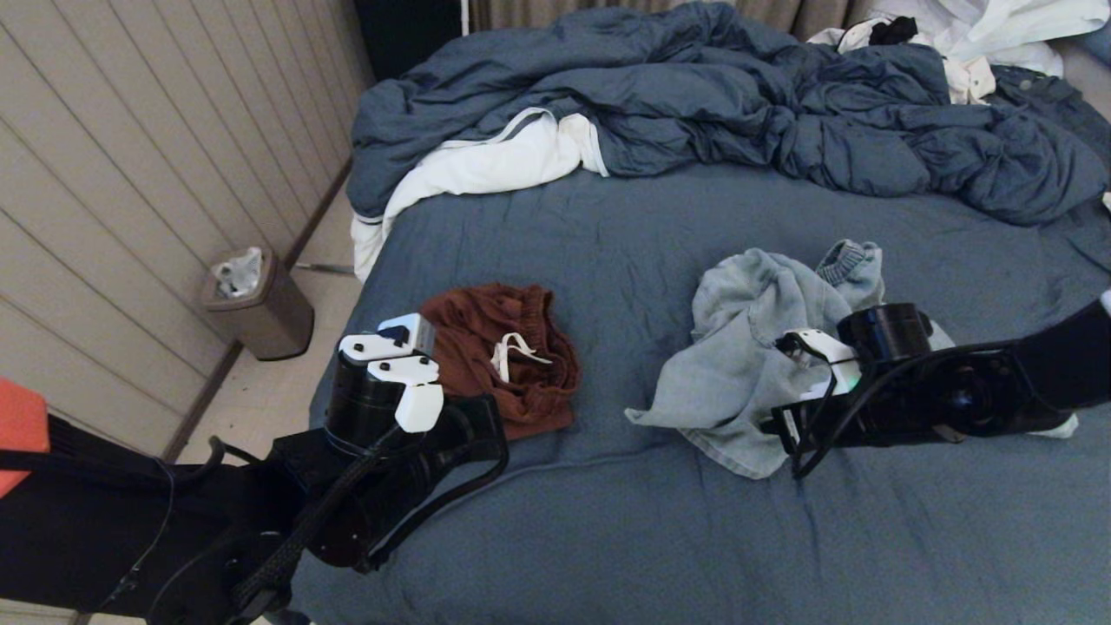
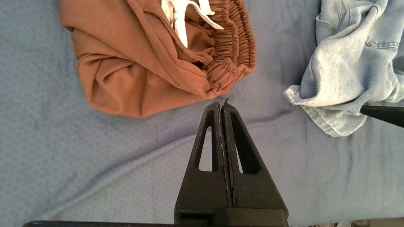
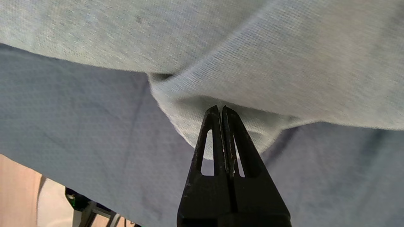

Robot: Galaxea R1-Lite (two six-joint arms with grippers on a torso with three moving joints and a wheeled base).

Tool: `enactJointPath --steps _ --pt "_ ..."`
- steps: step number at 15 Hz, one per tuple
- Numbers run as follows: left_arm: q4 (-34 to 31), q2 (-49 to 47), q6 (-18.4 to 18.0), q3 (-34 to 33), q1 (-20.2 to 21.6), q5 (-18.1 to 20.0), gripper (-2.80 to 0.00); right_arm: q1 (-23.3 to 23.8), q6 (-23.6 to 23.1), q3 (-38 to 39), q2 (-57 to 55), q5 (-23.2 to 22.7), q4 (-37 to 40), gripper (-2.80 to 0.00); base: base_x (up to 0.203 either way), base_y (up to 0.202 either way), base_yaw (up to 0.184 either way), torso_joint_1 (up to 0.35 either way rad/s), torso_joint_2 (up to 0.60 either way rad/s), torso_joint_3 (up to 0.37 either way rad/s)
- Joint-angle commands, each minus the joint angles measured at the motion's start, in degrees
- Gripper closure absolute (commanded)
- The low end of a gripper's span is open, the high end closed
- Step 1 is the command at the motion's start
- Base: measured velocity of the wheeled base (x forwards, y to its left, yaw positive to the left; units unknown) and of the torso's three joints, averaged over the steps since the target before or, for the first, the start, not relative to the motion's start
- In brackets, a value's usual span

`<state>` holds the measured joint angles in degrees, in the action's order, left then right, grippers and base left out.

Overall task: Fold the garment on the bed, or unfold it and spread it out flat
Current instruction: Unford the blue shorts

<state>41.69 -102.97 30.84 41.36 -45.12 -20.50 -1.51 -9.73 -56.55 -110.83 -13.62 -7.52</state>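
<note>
On the bed's slate-blue sheet (image 1: 608,538) lie two crumpled pairs of shorts. The rust-brown shorts (image 1: 508,360) with a white drawstring sit at the left. The light-blue denim shorts (image 1: 746,356) sit at the right. My left gripper (image 2: 222,105) is shut and empty, hovering over bare sheet just short of the brown shorts' elastic waistband (image 2: 233,53). My right gripper (image 3: 221,108) is shut, its tips against a fold on the near side of the light-blue shorts (image 3: 252,47). No cloth shows between its fingers.
A rumpled blue duvet (image 1: 694,95) and white linens (image 1: 486,165) fill the far end of the bed. A small bin (image 1: 260,304) stands on the floor by the wall to the left. Bare sheet stretches between the shorts and along the near edge.
</note>
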Motion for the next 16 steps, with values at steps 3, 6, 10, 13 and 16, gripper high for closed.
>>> enactJointPath --steps 3,6,10,13,16 --pt "0.2 -0.3 0.2 -0.1 0.0 -0.1 0.0 2.1 -2.6 0.6 2.8 -0.1 2.3 0.0 0.0 0.0 0.0 0.0 0.0 0.0" --pt "0.2 -0.4 0.2 -0.1 -0.1 -0.1 0.0 1.9 -6.3 2.2 1.4 -0.1 3.5 0.0 0.0 0.0 0.0 0.0 0.0 0.0" --pt "0.2 -0.5 0.2 -0.3 -0.1 -0.1 0.0 1.9 -7.1 2.3 -0.6 -0.1 3.2 0.0 0.0 0.0 0.0 0.0 0.0 0.0" --pt "0.2 -0.9 0.3 -0.3 -0.1 -0.1 0.0 1.7 -7.2 3.1 -0.5 0.7 3.1 -2.8 0.0 0.0 0.0 0.0 0.0 0.0" --pt "0.2 -1.0 0.3 -0.3 -0.1 0.0 0.0 1.9 -7.1 2.8 -1.0 0.8 3.0 -2.8 0.0 0.0 0.0 0.0 0.0 0.0"
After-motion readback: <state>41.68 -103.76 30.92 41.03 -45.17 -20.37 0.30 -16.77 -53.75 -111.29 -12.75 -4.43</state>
